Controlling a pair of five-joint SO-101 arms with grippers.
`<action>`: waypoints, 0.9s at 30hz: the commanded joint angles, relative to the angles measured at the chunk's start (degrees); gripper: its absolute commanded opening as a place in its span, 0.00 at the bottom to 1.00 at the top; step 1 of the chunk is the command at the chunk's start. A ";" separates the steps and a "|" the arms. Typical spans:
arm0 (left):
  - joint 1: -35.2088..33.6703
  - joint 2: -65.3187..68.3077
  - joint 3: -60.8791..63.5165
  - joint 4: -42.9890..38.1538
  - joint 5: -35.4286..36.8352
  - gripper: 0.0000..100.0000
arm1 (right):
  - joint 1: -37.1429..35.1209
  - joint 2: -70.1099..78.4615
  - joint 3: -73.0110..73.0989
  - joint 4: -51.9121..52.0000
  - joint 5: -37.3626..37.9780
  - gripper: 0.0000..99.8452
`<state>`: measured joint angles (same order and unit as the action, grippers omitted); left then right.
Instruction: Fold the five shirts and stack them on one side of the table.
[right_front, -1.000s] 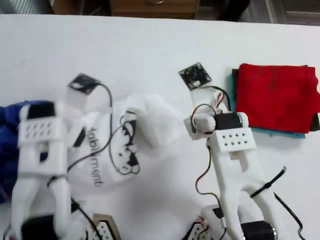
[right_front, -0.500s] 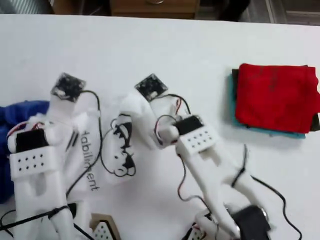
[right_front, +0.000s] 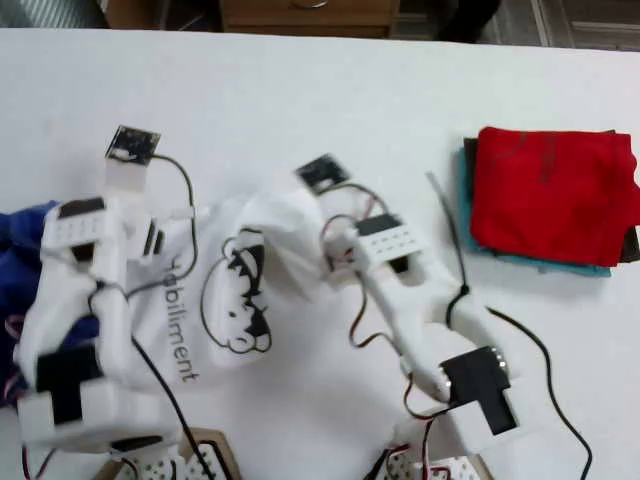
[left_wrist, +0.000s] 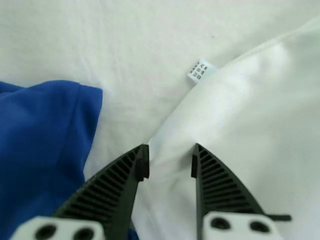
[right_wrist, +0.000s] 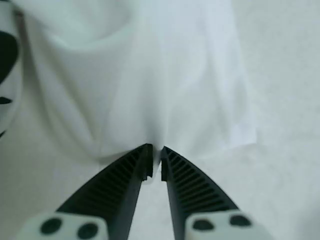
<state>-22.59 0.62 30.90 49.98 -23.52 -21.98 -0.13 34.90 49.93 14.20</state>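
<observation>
A white shirt (right_front: 190, 345) with a black cartoon print lies between my two arms. My right gripper (right_wrist: 156, 156) is shut on a fold of this white shirt (right_wrist: 150, 75), the cloth puckering at the fingertips. My left gripper (left_wrist: 170, 157) is open, its fingers (left_wrist: 141, 162) straddling the shirt's edge (left_wrist: 250, 125) near a small label (left_wrist: 201, 70). A crumpled blue shirt (right_front: 18, 255) lies at the table's left, right beside the left gripper (left_wrist: 45, 135). At the right, a folded red shirt (right_front: 555, 190) tops a stack with a teal one (right_front: 535, 264) under it.
The white table (right_front: 300, 90) has free room along its far half and between the white shirt and the stack. The left arm (right_front: 85, 270) and right arm (right_front: 410, 280) stretch from the near edge, with loose cables (right_front: 455, 290) trailing beside the right one.
The right gripper has swung left from near the stack, carrying the shirt's right part over toward the print. The left arm has shifted left and away from the near edge.
</observation>
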 joint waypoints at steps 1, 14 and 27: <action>0.09 6.86 -8.66 3.52 0.35 0.16 | 6.29 -1.71 -1.67 0.84 5.01 0.02; 0.62 18.20 -27.21 15.30 0.44 0.13 | 19.74 -20.00 -1.58 9.54 16.09 0.02; 0.79 10.29 -24.75 21.36 5.63 0.03 | -2.15 -19.74 -1.58 5.85 -0.97 0.26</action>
<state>-22.15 17.05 6.46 69.58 -18.59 -19.08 -17.98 34.90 58.02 15.69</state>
